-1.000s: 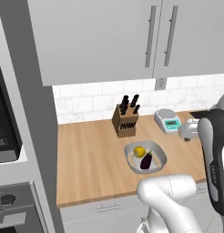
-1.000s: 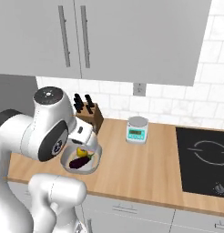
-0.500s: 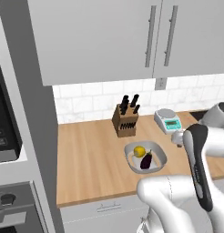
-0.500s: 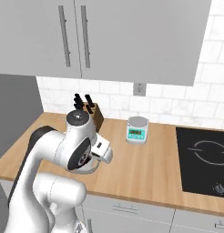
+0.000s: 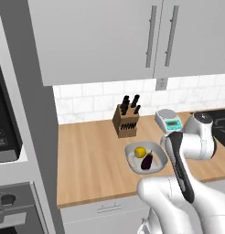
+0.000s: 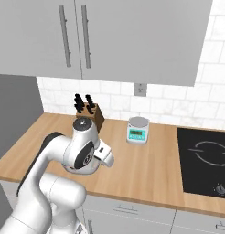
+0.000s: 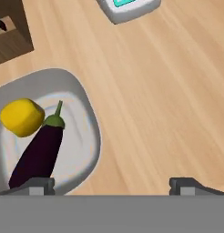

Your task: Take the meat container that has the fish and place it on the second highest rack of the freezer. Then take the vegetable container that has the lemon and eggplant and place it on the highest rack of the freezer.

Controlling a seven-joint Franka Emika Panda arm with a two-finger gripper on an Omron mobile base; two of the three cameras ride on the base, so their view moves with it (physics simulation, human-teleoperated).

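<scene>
Over the last second the arm has folded down and swung across toward the vegetable container (image 5: 146, 157), a shallow grey dish on the wooden table (image 5: 91, 160). In the left base view, going from left to right, the dish sits in the middle of the table's width, closer to the front edge than to the back one, in front of the knife block (image 5: 125, 119), with the kitchen scale (image 5: 168, 121) off toward the back right.

The lemon (image 7: 22, 118) and the eggplant (image 7: 37, 154) lie inside the dish, touching each other. In the hand view the dish now lies at the lower left, with its right rim between the two fingertips. The end effector (image 7: 113, 185) is spread wide, holds nothing, and hangs above bare wood just right of that rim.

This looks like the approach for the second half of the task. No fish container can be seen on the table. The hand probably needs to shift toward the rim and come lower before it closes. The freezer is outside these pictures.
</scene>
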